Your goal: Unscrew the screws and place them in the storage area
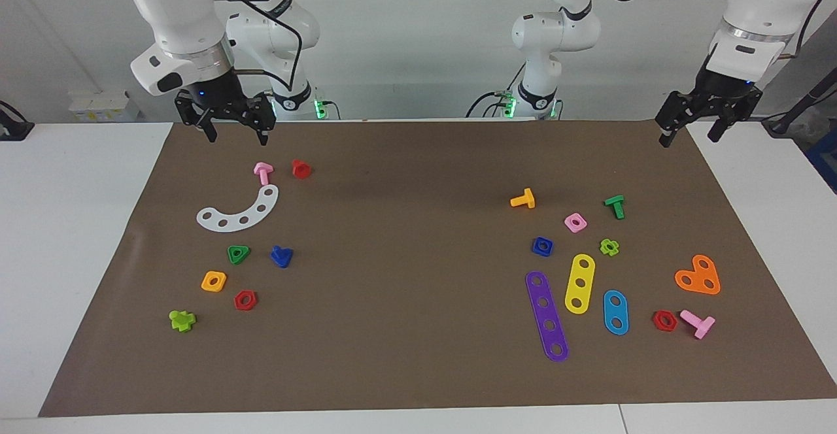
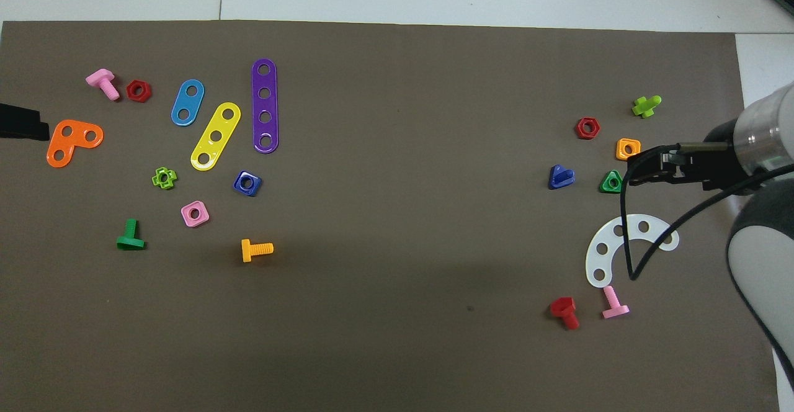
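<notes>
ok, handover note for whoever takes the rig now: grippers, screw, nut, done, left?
Right gripper: open, empty, raised over the mat at its own end, near the green triangular nut.
Left gripper: open, empty, moving at the mat's side edge at its own end.
Blue screw: loose on the mat at the right arm's end, beside the green triangular nut.
Blue square nut: apart from it, at the left arm's end.
Done: screw is out of the nut.
Left: I can't tell whether anything remains; no marked storage area shows.

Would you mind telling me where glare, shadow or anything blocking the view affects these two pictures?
Facing view: a soft dark shadow lies on the brown mat near the robots, mid-table. Overhead view: the flat plates glint, most on the yellow plate; the right arm's cable crosses the white curved plate, and the arm's body blurs the picture's edge.
</notes>
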{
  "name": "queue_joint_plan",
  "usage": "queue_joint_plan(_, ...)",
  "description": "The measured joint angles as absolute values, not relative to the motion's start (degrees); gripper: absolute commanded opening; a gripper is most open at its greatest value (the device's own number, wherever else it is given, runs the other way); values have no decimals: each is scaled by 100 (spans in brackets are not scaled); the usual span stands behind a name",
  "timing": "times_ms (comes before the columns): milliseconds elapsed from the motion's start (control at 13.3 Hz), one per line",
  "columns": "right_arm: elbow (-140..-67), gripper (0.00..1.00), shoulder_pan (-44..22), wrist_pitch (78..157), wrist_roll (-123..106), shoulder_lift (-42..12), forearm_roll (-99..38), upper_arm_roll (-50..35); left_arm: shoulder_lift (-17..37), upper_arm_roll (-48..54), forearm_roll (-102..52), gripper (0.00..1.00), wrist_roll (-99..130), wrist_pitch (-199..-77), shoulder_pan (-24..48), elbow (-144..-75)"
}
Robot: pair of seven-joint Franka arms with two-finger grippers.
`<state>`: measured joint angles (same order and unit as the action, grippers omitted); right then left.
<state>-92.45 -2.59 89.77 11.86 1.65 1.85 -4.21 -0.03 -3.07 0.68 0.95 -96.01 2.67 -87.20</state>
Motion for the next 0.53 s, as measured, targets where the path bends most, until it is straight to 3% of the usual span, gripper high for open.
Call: queue_joint_plan(526, -9247, 100, -262, 8978, 1184, 176, 181, -422, 133, -312, 19, 100, -205, -9311, 267, -8732)
